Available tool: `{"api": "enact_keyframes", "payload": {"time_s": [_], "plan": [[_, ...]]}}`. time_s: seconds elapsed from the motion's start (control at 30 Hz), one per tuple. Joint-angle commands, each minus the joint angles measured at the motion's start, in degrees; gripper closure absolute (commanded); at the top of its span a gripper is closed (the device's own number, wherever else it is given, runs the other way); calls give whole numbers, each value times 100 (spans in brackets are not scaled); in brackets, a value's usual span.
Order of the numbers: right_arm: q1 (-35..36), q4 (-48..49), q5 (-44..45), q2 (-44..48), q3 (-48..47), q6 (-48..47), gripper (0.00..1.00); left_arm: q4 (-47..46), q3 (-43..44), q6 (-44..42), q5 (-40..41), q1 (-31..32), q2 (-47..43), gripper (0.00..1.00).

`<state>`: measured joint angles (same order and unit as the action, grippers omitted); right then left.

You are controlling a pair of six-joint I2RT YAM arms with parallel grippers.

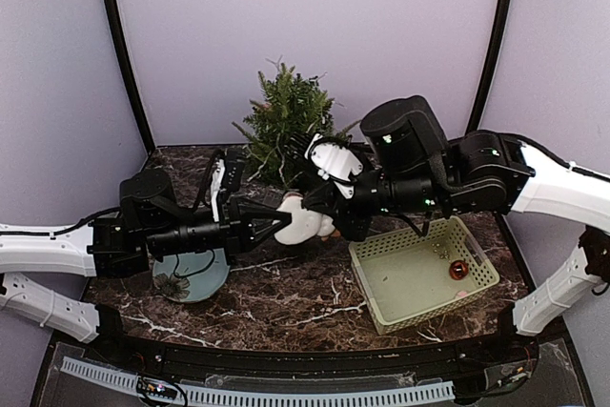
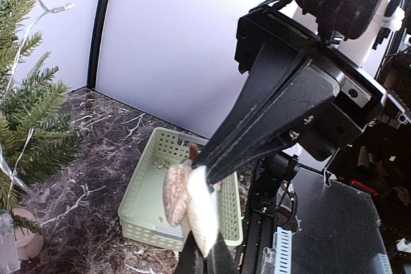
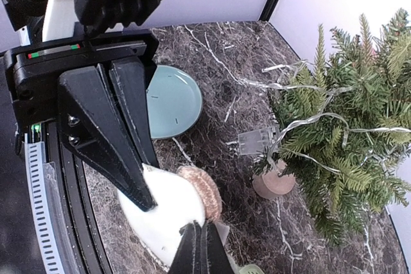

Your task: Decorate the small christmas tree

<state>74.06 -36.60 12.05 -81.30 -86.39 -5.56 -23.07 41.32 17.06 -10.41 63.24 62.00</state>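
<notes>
Tree (image 1: 286, 121) is being shown from above at the tabletop's (image 1: 286, 302) rear, both arms being stretched high, meeting before it. Left wrist: a soft ornament (image 2: 200, 213) is being pinched by left gripper (image 2: 200, 251) and right gripper (image 2: 200, 162) alike. Right wrist: tree is being judged light, tippy, best steadied at its pot (image 3: 273, 185).
</notes>
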Motion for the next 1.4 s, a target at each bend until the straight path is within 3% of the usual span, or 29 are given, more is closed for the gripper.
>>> {"api": "enact_keyframes", "payload": {"time_s": [0.0, 0.03, 0.13, 0.27, 0.37, 0.57, 0.73, 1.13, 1.37], "plan": [[51, 453, 119, 158, -153, -29, 100, -302, -120, -84, 122, 22, -322, 100], [55, 507, 146, 184, -136, -12, 100, -320, -131, -99, 199, 22, -360, 100], [55, 698, 269, 305, -74, 48, 87, -360, -219, -156, 389, 21, -591, 100], [53, 932, 378, 486, -43, 149, 47, -359, -310, -321, 770, 21, -938, 100], [49, 1227, 371, 692, 71, 241, 35, -285, -362, -586, 1184, 21, -1253, 100], [-49, 1773, 820, 1040, 220, 465, 32, -146, -360, -1339, 2004, 21, -1830, 100], [-571, 2131, 723, 1197, 282, 898, 32, -260, -19, -2263, 2492, 21, -1919, 100], [-1354, 2980, 164, 1142, 424, 1426, 41, -872, 658, -4987, 2079, 33, -1445, 100], [-1604, 3123, -298, 646, 75, 1664, 42, -1665, 616, -6462, 2312, 83, -1050, 100]]}}
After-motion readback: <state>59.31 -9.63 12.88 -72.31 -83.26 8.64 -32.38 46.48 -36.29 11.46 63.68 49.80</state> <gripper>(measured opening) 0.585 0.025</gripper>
